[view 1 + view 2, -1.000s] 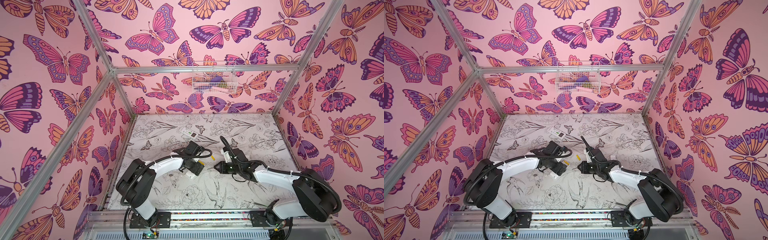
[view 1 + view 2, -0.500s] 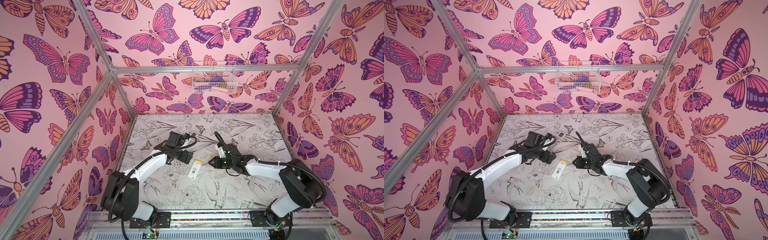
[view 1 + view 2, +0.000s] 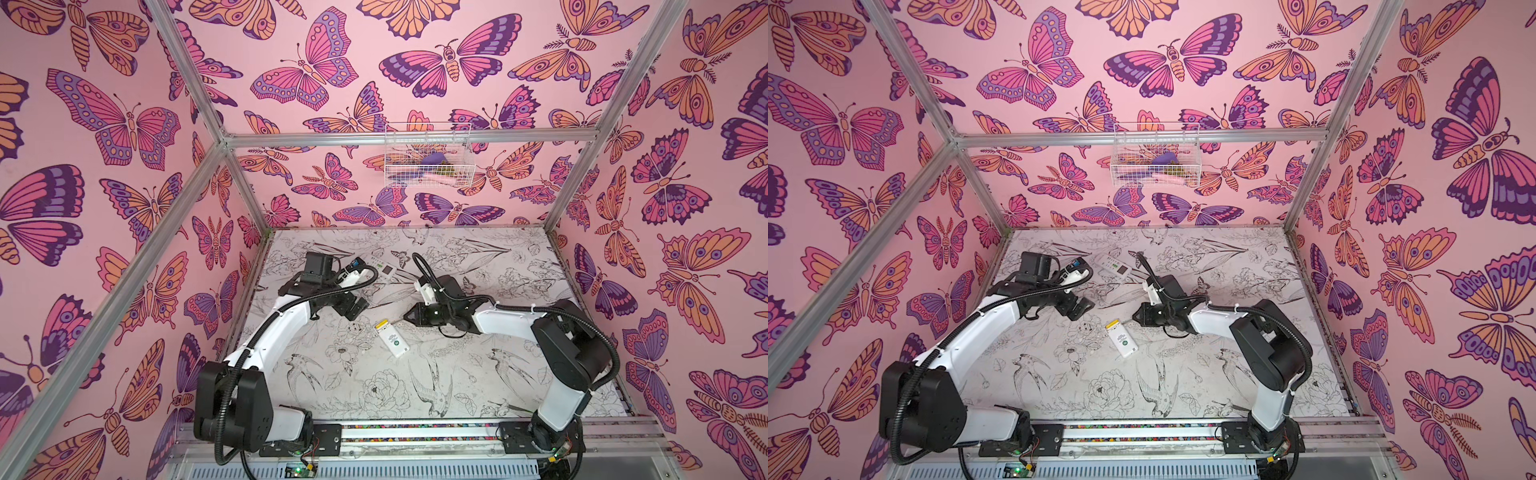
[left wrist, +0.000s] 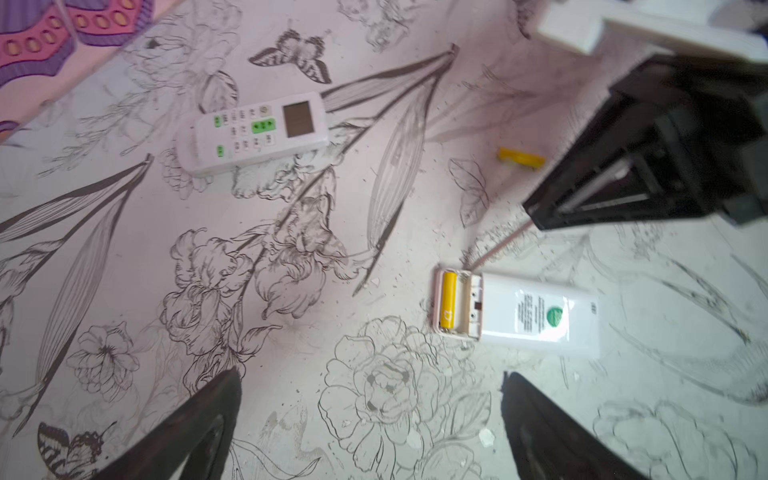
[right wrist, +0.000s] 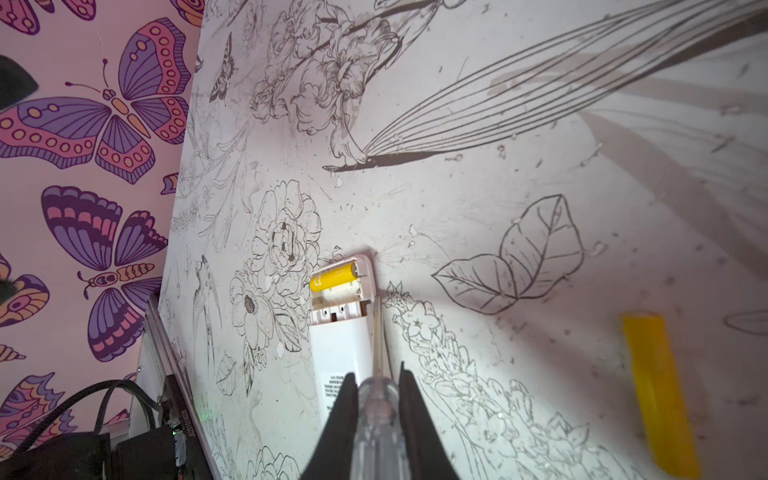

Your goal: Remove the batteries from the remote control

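Because light, stiff, slick and round, apt to roll: grip yellow battery [image 4: 449, 300] mid-barrel, once levered from open bay of remote [image 4: 536, 316]. Loose on bench [image 4: 124, 291]: second battery [image 4: 521, 158]; left pincer [image 4: 370, 376] wide, empty; right pincer [image 5: 377, 372] clamped on screwdriver [image 5: 374, 411].

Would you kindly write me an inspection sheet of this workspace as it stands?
Surface: floral-printed table, flat, lightly soiled.
Job's things: face-down remote, compartment open, holding one yellow battery, other slot empty; loose yellow battery lying on the table; face-up remote near the back wall.
Clutter: small white flecks.
Grippers: left gripper open, empty; right gripper shut on clear-handled screwdriver, tip near the compartment's edge.
Cables: black hoses run along both arms.
Surroundings: butterfly-patterned walls; wire basket on the back wall.
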You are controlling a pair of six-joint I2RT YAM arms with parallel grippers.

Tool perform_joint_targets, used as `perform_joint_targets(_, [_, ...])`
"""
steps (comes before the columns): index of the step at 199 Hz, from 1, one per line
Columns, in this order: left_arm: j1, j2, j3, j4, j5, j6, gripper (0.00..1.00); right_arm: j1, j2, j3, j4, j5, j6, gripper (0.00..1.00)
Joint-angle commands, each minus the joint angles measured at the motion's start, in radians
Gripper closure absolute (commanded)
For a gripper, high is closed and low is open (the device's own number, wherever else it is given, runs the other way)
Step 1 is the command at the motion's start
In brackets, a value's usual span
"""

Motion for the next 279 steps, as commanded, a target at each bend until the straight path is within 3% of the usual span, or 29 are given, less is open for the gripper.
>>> perform_joint_targets(1, [0.006, 0.005, -0.015, -0.144, 0.195, 0.271, 0.01, 0.021, 0.031, 0.033, -0.054, -0.043, -0.02, 1.0])
perform_joint_targets(52, [0.005, 0.05, -0.092, -0.174, 0.216, 0.613, 0.03, 0.057, 0.06, 0.059, -0.074, -0.073, -0.03, 1.0])
perform_joint_targets(81, [0.005, 0.091, -0.108, -0.172, 0.233, 0.677, 0.03, 0.06, 0.052, 0.06, -0.074, -0.069, -0.032, 1.0])
perform_joint_targets(115, [-0.018, 0.105, -0.155, -0.103, 0.234, 0.615, 0.07, 0.055, -0.003, 0.047, -0.093, -0.031, -0.041, 1.0])
perform_joint_targets(208, [-0.16, 0.178, -0.256, 0.146, 0.016, 0.439, 0.07, 0.03, -0.243, -0.132, -0.042, 0.068, 0.017, 1.0])
perform_joint_targets(254, [-0.193, 0.217, -0.248, 0.155, -0.011, 0.406, 0.09, 0.011, -0.365, -0.222, -0.061, 0.107, 0.023, 1.0])
perform_joint_targets(279, [-0.208, 0.23, -0.254, 0.155, -0.023, 0.404, 0.15, 0.001, -0.412, -0.242, -0.095, 0.113, 0.016, 1.0])
